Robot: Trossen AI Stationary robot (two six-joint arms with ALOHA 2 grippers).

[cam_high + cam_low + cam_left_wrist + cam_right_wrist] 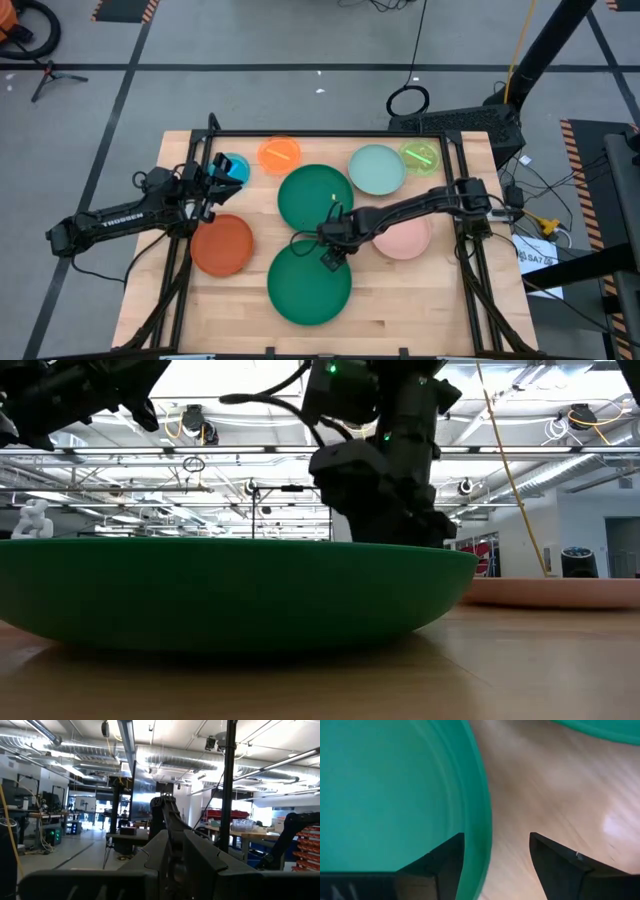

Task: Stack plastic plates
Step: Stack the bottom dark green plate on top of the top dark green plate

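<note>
Right gripper (pixel 330 250) sits low at the far rim of the near dark green plate (pixel 309 283), fingers (pixel 445 865) apart and straddling that rim: one over the plate's inside, the other over bare desk (pixel 420 290). Second dark green plate (pixel 315 199) lies just beyond. Pink plate (pixel 405 238) lies under the right arm. Left gripper (pixel 212 185) waits raised beside the blue plate (pixel 235 167); cannot tell its finger state. Orange-red plate (pixel 222 245) near it.

Wooden table (pixel 420 300), black frame (pixel 330 134)
</note>
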